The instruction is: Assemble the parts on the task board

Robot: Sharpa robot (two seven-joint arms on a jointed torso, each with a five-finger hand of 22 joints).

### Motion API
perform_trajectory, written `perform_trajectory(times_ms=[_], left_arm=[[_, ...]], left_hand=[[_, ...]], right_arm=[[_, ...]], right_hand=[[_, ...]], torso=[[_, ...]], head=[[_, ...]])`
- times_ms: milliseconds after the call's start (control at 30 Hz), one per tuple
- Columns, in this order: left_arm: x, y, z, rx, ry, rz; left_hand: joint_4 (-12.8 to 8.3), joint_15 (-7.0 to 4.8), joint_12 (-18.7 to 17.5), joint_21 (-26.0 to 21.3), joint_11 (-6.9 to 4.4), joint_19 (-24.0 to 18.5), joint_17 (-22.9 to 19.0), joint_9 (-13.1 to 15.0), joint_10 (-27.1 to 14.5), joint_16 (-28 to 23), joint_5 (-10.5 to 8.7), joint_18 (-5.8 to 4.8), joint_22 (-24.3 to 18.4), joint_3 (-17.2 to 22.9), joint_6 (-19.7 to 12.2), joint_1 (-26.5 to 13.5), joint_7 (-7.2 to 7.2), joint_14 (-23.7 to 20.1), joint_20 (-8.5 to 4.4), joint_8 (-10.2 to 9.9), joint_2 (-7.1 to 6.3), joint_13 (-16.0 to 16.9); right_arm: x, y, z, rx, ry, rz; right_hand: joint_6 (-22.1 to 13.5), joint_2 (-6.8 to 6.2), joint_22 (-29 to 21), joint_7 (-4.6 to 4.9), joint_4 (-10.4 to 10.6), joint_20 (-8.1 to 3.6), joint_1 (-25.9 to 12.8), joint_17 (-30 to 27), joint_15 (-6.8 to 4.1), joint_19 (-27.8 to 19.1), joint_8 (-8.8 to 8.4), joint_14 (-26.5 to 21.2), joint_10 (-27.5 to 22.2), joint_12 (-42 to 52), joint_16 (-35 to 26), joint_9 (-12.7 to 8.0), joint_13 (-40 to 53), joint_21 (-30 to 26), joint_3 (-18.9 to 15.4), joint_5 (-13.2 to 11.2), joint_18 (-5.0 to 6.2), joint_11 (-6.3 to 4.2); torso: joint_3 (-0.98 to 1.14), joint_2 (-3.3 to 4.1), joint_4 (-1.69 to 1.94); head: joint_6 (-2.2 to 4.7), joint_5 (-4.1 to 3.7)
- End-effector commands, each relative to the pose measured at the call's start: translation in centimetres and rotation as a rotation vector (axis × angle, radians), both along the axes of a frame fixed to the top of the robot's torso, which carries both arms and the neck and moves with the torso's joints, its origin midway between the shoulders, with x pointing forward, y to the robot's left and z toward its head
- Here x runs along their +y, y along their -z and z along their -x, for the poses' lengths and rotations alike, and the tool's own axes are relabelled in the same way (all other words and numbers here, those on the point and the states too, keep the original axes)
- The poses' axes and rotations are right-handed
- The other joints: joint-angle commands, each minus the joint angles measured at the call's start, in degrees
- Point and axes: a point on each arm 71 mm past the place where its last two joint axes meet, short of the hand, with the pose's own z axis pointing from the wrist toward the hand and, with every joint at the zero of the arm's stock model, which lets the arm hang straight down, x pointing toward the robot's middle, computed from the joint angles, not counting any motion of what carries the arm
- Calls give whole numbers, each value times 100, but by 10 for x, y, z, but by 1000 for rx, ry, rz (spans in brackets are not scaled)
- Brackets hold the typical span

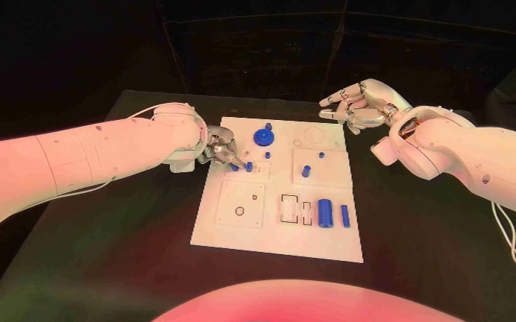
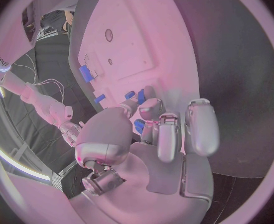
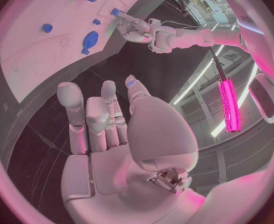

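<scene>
Head view, left hand (image 1: 218, 148) fingertips pinching upright blue part (image 1: 248, 166), right hand (image 1: 360, 106) spread, holding nothing

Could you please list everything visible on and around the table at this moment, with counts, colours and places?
Table: one, black, under everything.
Task board: one, white plate, middle of the table, with raised square panels and outlined slots.
Disc-shaped part: one, blue, on the board's far half, near its middle.
Cylinder parts: two, blue, one thick and one thin, lying side by side on the board's near right part.
Small parts: several, blue, scattered over the board's middle; some lie by the left hand's fingertips.
Left hand: one, silver, at the board's left edge, fingers on the board among the small parts; whether it holds one is unclear.
Right hand: one, silver, near the board's far right corner, holding nothing.
</scene>
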Motion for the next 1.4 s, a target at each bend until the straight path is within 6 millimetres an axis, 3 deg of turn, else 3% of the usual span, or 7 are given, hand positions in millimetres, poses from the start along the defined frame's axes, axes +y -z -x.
perform_trajectory(times_ms=[33, 1033, 1400], left_arm=[[1, 1, 1, 14, 6, -15], [3, -1, -1, -17, -18, -5], [4, -2, -2, -34, -29, 3]], left_hand=[[33, -25, 34, 22, 0, 135, 1506, 8, 52, 19, 22, -63, 5, 6, 34, -59, -4, 594, -35, -25, -16, 7], [-68, -40, 20, 7, -18, 133, 1506, 31, 51, 19, 25, -58, -7, 147, 18, 22, -24, 594, -45, -25, 38, -14], [-284, -48, 11, -1, -26, 132, 1506, 56, 45, 19, 26, -57, -3, 425, -20, 157, -32, 594, -53, -34, 36, -19]], right_arm=[[1, -1, 0, -4, -7, -5], [2, -1, 0, -5, -7, -6], [2, -1, 0, -5, -9, -7]], right_hand=[[-32, 43, -10, -4, 6, 10, -31, 0, 13, -34, -12, 28, -38, -34, -34, -3, -8, -23, -25, 27, 89, 8], [-33, 53, -17, -3, 24, 11, -44, 9, 14, -34, -12, 32, -38, -28, -36, -3, -8, -31, -38, 33, 90, 9], [-33, 53, -17, -3, 24, 11, -44, 9, 14, -34, -12, 32, -38, -28, -36, -3, -8, -31, -38, 33, 90, 9]], torso=[[-2, 3, 2], [0, -1, 2], [-2, 0, -4]], head=[[4, 3], [8, -4], [9, 3]])
